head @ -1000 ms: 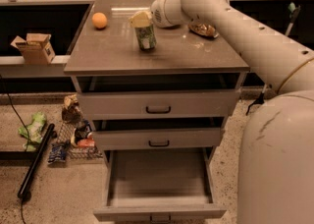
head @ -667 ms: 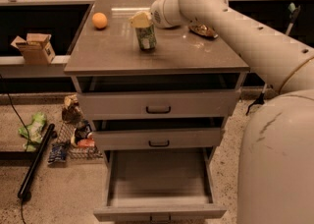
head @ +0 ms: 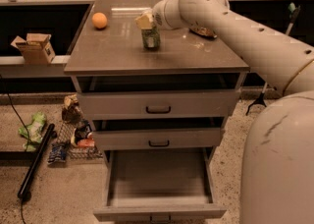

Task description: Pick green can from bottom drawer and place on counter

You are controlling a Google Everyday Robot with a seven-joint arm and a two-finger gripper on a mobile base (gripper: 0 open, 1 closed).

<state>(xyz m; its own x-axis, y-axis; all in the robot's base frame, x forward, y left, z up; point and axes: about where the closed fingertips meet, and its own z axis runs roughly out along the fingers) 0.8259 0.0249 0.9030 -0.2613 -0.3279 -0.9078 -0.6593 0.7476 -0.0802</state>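
The green can (head: 150, 39) stands upright on the counter (head: 113, 53), near its middle. My gripper (head: 145, 21) comes in from the right on the pale arm and sits right on top of the can, opening around its upper part. The bottom drawer (head: 159, 212) is pulled open below, and its inside shows nothing in it.
An orange ball (head: 99, 20) lies at the counter's back left. A shiny packet (head: 203, 32) lies at its back right, under the arm. The two upper drawers (head: 158, 105) are closed. A cardboard box (head: 34, 46), floor clutter (head: 73, 129) and a black pole (head: 34, 161) are to the left.
The gripper and the can have shifted slightly to the right over the counter. Nothing else has moved.
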